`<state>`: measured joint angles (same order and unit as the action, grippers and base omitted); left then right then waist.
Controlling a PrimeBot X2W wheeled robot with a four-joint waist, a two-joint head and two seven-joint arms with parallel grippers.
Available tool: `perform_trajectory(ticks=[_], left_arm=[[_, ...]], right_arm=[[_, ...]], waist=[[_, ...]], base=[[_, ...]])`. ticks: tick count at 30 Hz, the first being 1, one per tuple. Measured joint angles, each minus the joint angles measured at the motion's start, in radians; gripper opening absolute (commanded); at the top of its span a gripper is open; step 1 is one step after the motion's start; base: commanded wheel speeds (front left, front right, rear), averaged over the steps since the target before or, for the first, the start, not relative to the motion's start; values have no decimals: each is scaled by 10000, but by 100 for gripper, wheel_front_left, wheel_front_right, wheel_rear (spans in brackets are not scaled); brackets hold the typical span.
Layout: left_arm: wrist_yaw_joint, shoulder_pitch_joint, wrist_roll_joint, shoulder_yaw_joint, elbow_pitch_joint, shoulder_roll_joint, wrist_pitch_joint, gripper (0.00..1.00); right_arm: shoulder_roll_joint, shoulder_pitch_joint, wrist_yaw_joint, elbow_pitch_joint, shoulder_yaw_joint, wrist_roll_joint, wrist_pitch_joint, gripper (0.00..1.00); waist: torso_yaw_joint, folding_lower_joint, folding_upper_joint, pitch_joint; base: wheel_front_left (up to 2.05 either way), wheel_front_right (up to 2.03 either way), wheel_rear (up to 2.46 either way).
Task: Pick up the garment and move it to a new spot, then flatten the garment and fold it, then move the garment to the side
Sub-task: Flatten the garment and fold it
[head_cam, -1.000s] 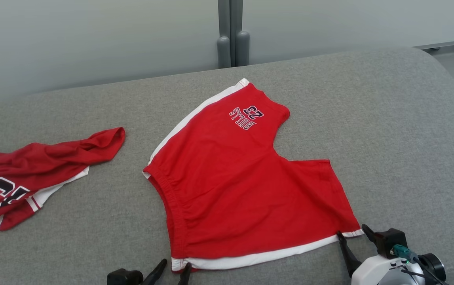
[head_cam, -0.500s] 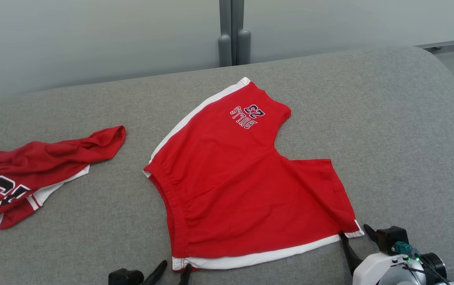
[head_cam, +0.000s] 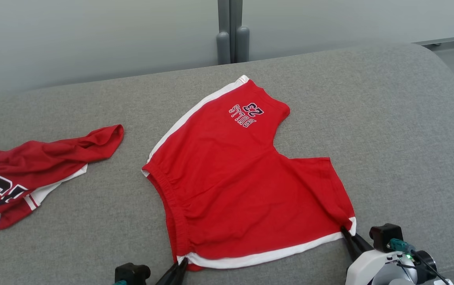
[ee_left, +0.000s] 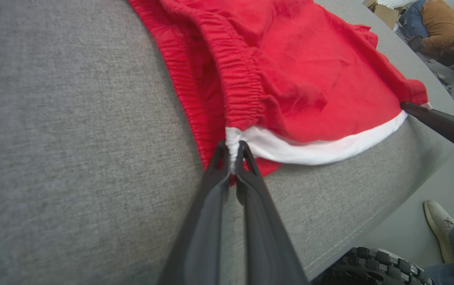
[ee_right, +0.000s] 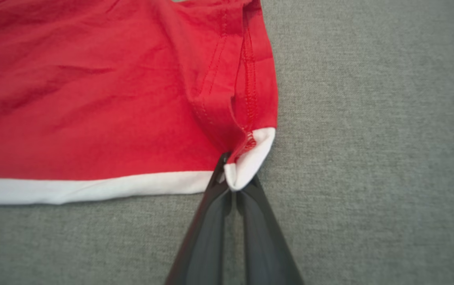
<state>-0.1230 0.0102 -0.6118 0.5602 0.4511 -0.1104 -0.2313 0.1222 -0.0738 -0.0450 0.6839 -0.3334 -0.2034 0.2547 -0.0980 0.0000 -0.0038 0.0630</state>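
Red shorts (head_cam: 246,186) lie spread flat mid-frame in the head view on the grey cushion (head_cam: 389,118). The waistband (head_cam: 171,202) is toward the left of frame and the white stripe (head_cam: 266,255) runs along the bottom edge.

Left tool (head_cam: 182,262), bottom centre, is clamped on the corner where the waistband meets the stripe. Right tool (head_cam: 344,230), lower right, is clamped on the white hem corner. Both wrist views show cloth nipped in each.

Handling, my read: light, limp knit with no stiffness — it'll sag between the two holds and drag on the rough cushion weave. The corner holds look right for a fold. Each bite is small, though, so the thin hem could slip out under a jerk. Lift both ends together and keep that edge taut.

A second red jersey (head_cam: 33,170) sits at far left — well apart.
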Motion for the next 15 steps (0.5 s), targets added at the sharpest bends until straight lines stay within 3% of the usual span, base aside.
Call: perform_trajectory(ticks=[5,11,15], left_arm=[[0,-112,-146,217,-48,-4,4,0],[0,-95,-886,587,-546,-82,399,0],[-4,-81,-1639,802,-1592,-514,945,0]], right_arm=[[-270,0,-182,-182,407,-665,-2,0],[-575,27,-665,-662,1060,-2169,-2,0],[-546,199,-796,-976,1296,-3195,-71,0]], waist=[[-37,0,0,-2],[-88,0,0,-121],[-99,0,0,-140]], base=[[0,0,0],[0,0,0],[0,0,0]])
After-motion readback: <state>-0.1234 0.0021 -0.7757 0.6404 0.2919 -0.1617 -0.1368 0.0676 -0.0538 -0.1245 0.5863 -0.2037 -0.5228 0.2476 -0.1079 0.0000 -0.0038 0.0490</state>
